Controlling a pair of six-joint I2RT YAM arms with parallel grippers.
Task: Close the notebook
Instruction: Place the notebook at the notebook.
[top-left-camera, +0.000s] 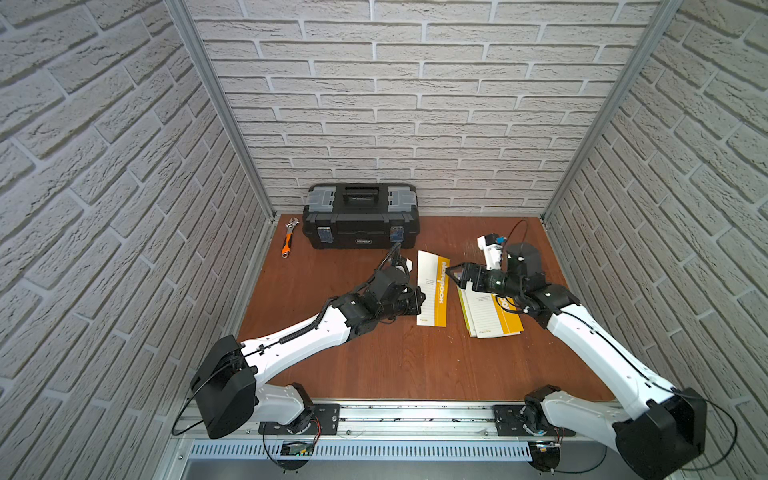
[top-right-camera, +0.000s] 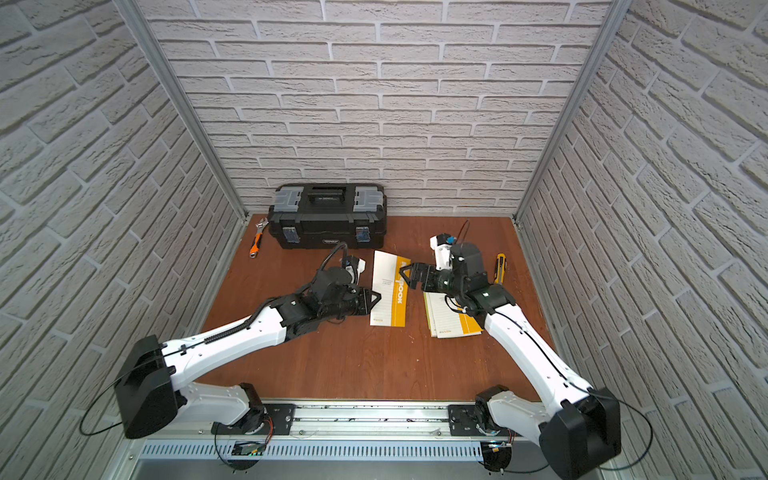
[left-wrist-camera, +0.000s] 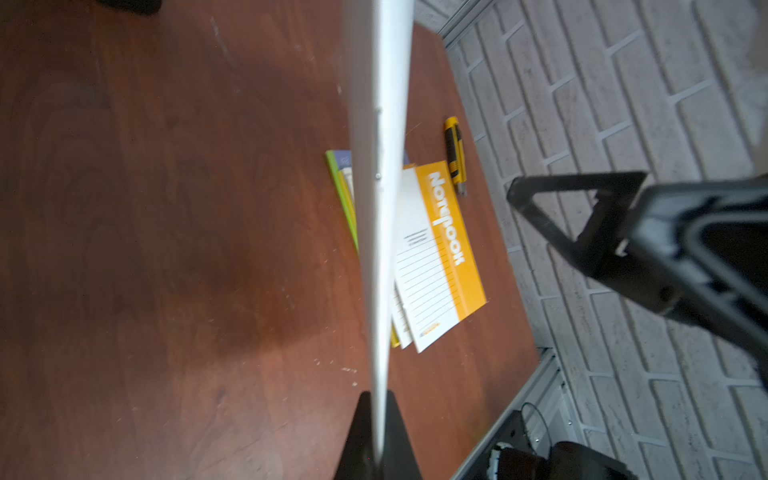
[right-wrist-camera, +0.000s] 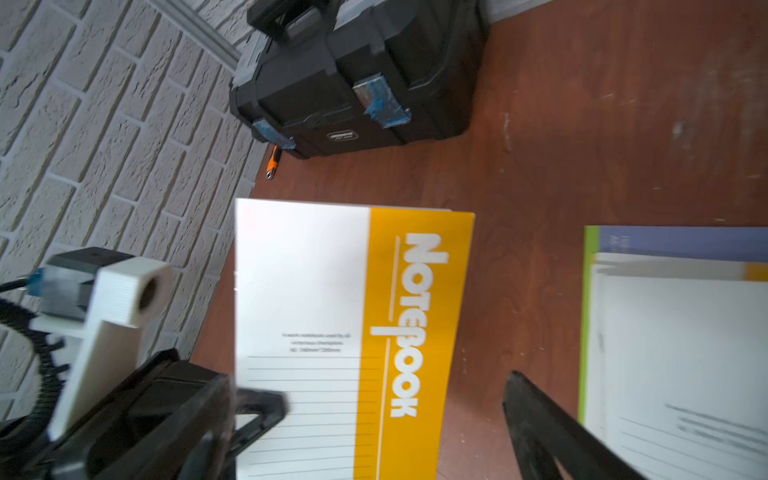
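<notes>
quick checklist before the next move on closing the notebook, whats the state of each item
1. Left gripper grips notebook: ok, shut on its white edge.
2. Right gripper free: ok, open and holding nothing, beside the yellow edge.
3. Notebook flat on table: not ok, it is held up and shows edge-on in the left wrist view.
4. Notebook closed: cannot tell, no inner pages show.
5. Stack out of the way: ok, it lies apart from the notebook, under the right arm.
6. Knife clear: ok, it lies past the stack, toward the right wall.
</notes>
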